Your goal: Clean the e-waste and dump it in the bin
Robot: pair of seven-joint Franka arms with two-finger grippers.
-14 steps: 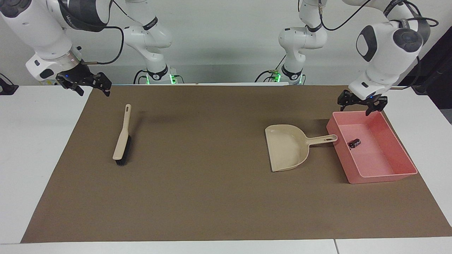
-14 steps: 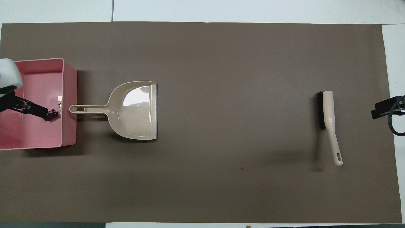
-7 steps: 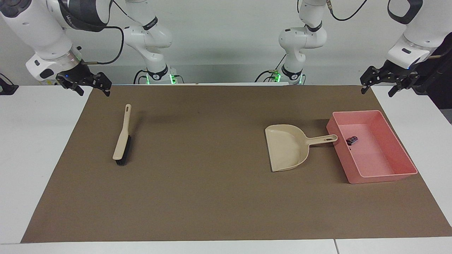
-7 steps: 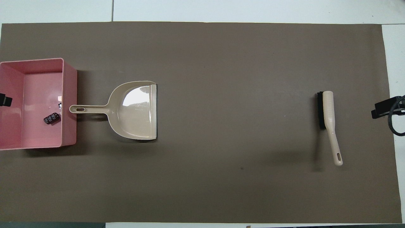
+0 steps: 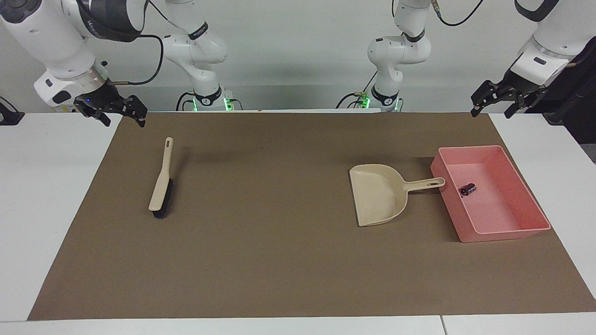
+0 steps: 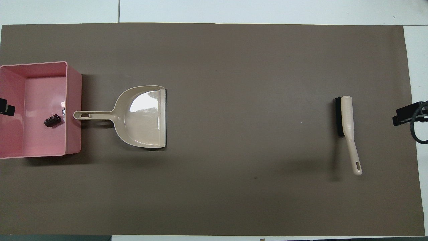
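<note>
The pink bin stands at the left arm's end of the brown mat, also in the overhead view. A dark cylinder of e-waste lies inside it near the wall that faces the dustpan. A tiny pale speck sits by that wall; I cannot tell if it is the white bit. My left gripper is open and empty, raised high above the bin. My right gripper is open and empty, raised over the middle of the mat's other end.
A beige dustpan lies empty beside the bin, its handle tip at the bin's wall. A beige brush with black bristles lies flat toward the right arm's end. The white table borders the mat.
My left gripper rose from over the bin's nearer rim, almost straight up. The dark cylinder shifted slightly inside the bin. The right arm has not moved.
</note>
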